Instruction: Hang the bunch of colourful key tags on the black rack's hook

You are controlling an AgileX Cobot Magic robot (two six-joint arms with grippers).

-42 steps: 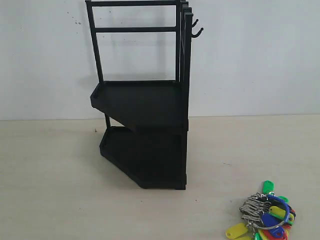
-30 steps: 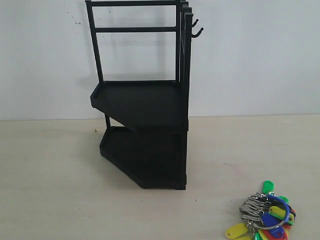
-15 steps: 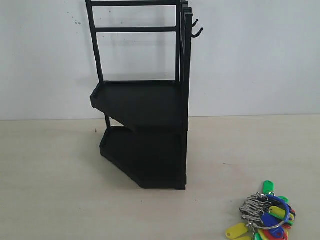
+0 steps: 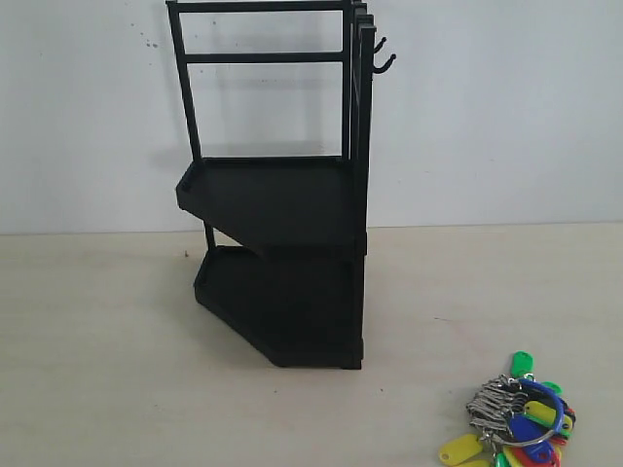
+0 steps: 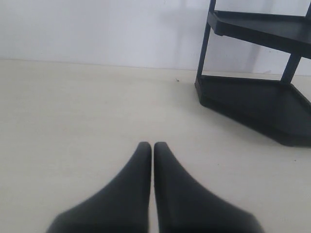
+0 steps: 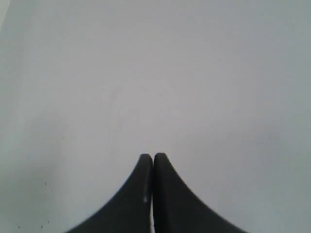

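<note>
Going by the exterior camera first, the tall black metal rack (image 4: 282,253) stands upright on the pale wooden bench (image 4: 97,370), pretty close to the white wall (image 4: 506,117). It's got two angled trays, one above the other, with a thin-barred frame rising over them. Up at the frame's top right corner two little prongs poke out sideways. One is the hook (image 4: 385,66), a short black J-shaped prong with an upturned tip. The other is the smaller-looking twin prong (image 4: 380,44), just above it. The colourful key tag bunch (image 4: 516,423) isn't hung yet. It's a heap of small oblong plastic tags in yellow, green, red and blue, with little steel rings and one big blue-sleeved wire ring. It lies flat on the bench in the bottom right corner of the shot, partly cut off by the lower edge. That puts it off to the rack's front right, not touching it and well apart from the hook way up top.

Over on the left wrist camera, the left end effector (image 5: 153,145) has its two dark fingers pressed together, tips touching, pinching nothing. It hangs over bare bench, and the rack's two trays show further off to one side, well apart from it.

On the right wrist camera, the right end effector (image 6: 153,156) is the same deal, fingers squeezed together with nothing between them. Behind it there's just a plain pale surface, and I honestly can't tell what it is.
</note>
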